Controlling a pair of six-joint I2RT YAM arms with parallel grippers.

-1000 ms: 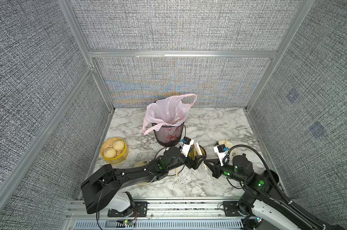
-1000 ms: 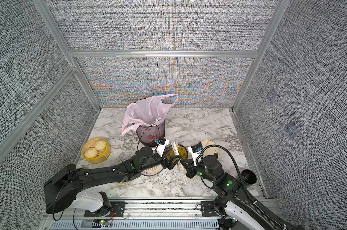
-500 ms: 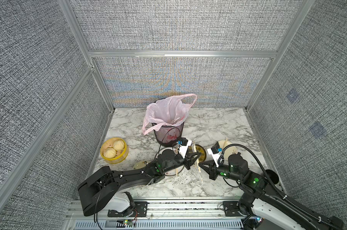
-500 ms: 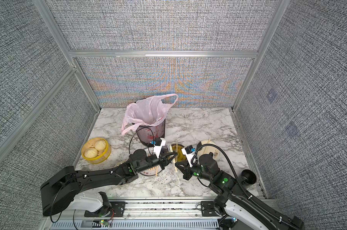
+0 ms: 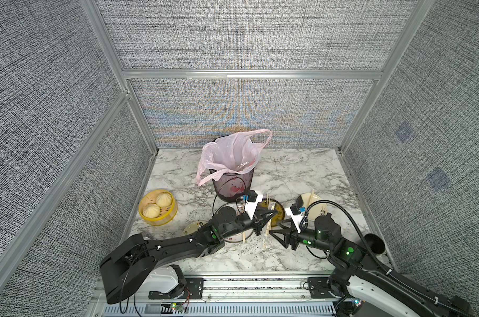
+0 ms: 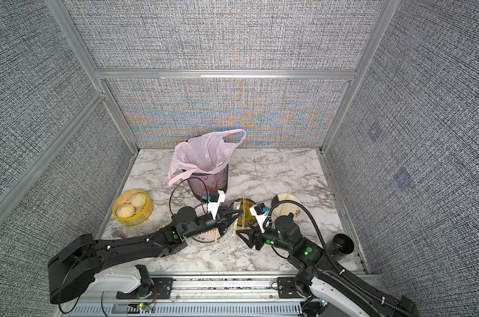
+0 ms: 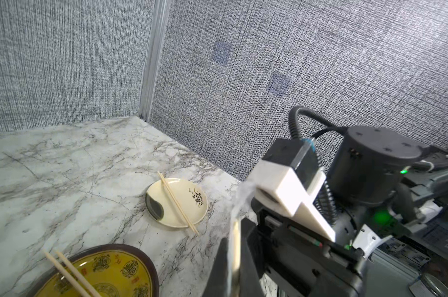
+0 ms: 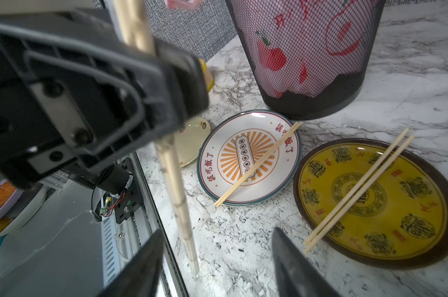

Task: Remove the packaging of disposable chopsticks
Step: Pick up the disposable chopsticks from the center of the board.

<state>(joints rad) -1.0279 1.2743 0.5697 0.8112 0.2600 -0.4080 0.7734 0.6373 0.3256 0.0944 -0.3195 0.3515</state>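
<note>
Chopsticks (image 8: 178, 187) in a clear plastic sleeve (image 8: 194, 262) hang steeply tilted over the near middle of the table (image 5: 287, 170), clenched on their upper part by the left pincer (image 5: 272, 214), while the right pincer (image 8: 217, 231) stands released, jaws spread just right of the sleeve's lower end. Bare pairs (image 8: 356, 190) lie across the yellow plate (image 8: 410, 231), the sunburst plate (image 8: 212, 164) and the cream plate (image 7: 189, 218) at far right, so this looks like the last unwrapping. Next, the right pincer would need to close on the loose sleeve tip alone and draw it off the sticks.

Worktop (image 5: 301, 170) is white, veined grey; bag (image 5: 233, 153) pink, bin (image 5: 224, 190) black mesh, plate (image 8: 410, 218) yellow rimmed brown, chopsticks (image 8: 357, 190) pale tan.
</note>
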